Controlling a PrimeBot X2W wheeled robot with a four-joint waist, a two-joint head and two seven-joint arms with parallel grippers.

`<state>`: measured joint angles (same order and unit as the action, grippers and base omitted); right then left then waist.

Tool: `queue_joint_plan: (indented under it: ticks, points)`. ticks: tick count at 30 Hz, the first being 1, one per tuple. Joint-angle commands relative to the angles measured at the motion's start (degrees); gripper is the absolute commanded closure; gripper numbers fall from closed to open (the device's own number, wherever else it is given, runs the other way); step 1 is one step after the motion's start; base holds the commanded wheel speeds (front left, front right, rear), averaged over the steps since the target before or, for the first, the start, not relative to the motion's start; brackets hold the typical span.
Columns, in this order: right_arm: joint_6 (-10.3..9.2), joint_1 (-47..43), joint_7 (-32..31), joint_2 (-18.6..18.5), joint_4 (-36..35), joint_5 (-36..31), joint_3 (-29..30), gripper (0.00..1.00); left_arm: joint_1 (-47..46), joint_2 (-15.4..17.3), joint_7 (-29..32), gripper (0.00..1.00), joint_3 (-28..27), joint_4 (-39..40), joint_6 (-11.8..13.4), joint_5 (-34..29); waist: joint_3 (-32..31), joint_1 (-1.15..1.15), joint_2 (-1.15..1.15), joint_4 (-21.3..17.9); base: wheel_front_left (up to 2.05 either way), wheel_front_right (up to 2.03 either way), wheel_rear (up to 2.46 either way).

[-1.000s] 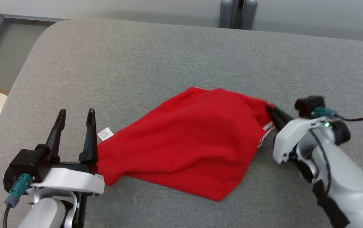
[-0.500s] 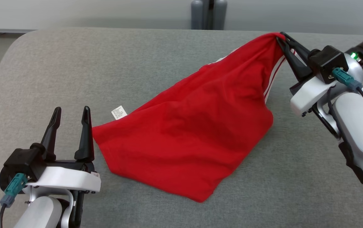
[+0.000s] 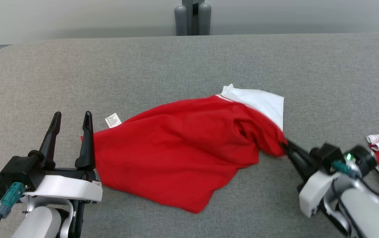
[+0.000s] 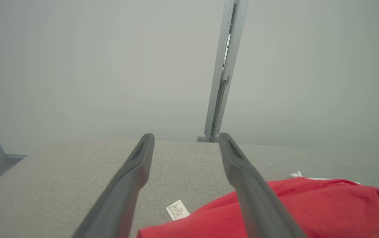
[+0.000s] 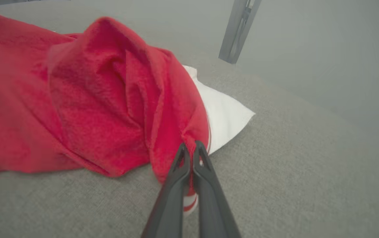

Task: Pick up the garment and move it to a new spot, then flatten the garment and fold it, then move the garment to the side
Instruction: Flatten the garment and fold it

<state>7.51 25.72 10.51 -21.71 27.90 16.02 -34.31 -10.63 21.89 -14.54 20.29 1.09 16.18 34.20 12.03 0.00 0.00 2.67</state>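
Garment (image 3: 176, 155) right of left tool (image 3: 72, 114)

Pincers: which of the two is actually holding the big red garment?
The right pincer, shut on an edge of the big red garment. The left pincer stands open beside it, holding nothing.

- The red shirt (image 3: 176, 155) lies rumpled and partly spread, with a white panel (image 3: 262, 102) and red-and-white striped trim at 1 end.
- That bunched end is pinched between the closed tips of the right gripper (image 3: 284, 145); the white panel lies just beyond them.
- The opposite edge lies just beside the left gripper (image 3: 71, 115), whose 2 fingers stand apart; a small white care label (image 3: 111, 120) sits near its inner fingertip.
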Motion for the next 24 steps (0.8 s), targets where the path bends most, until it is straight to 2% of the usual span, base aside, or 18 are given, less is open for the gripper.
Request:
queue_joint_plan:
  ticks: [1, 10, 14, 15, 16, 20, 24]
  points:
    - [-0.04, -1.6, -0.3, 0.2, -0.3, 0.6, 0.5, 1.00, 0.6, 0.5, 0.2, 0.00, -0.3, 0.1, 0.2, -0.4, 0.0, 0.00, 0.00, -0.2, 0.00, 0.00, 0.00]
    - [-0.04, -12.8, 0.3, 4.4, 3.2, 1.2, 10.9, 1.00, 1.2, 1.6, 1.4, 0.00, -0.5, 1.6, 1.1, -0.4, -0.5, 0.00, 0.00, -0.8, 0.00, 0.00, 0.00]
    - [-0.04, -15.7, -0.8, 6.7, 5.8, 1.1, 13.1, 1.00, 1.8, 1.9, 1.9, 0.00, -0.3, 2.0, 1.4, -0.2, -1.0, 0.00, 0.00, -0.7, 0.00, 0.00, 0.00]
    - [-0.04, -16.3, -0.8, 7.5, 6.3, 1.7, 13.9, 0.62, 1.9, 1.9, 2.1, 0.00, -0.2, 2.0, 1.4, -0.1, -1.2, 0.00, 0.00, -0.6, 0.00, 0.00, 0.00]
    - [-0.03, -16.8, -1.2, 8.3, 6.8, 2.1, 14.4, 0.00, 2.0, 1.9, 2.1, 0.00, -0.2, 2.1, 1.5, 0.0, -1.4, 0.00, 0.00, -0.6, 0.00, 0.00, 0.00]
    - [-0.03, -18.3, 0.2, 11.0, 5.5, 4.1, 18.8, 0.00, 2.8, 2.2, 2.7, 0.00, -0.2, 2.0, 1.9, 0.4, -2.5, 0.00, 0.00, -0.2, 0.00, 0.00, 0.00]
    - [-0.04, -19.6, 2.3, 12.8, 0.1, 4.7, 25.6, 0.00, 4.4, 2.9, 3.0, 0.00, -1.0, 2.4, 2.7, 0.7, -3.9, 0.00, 0.00, -0.6, 0.00, 0.00, 0.00]
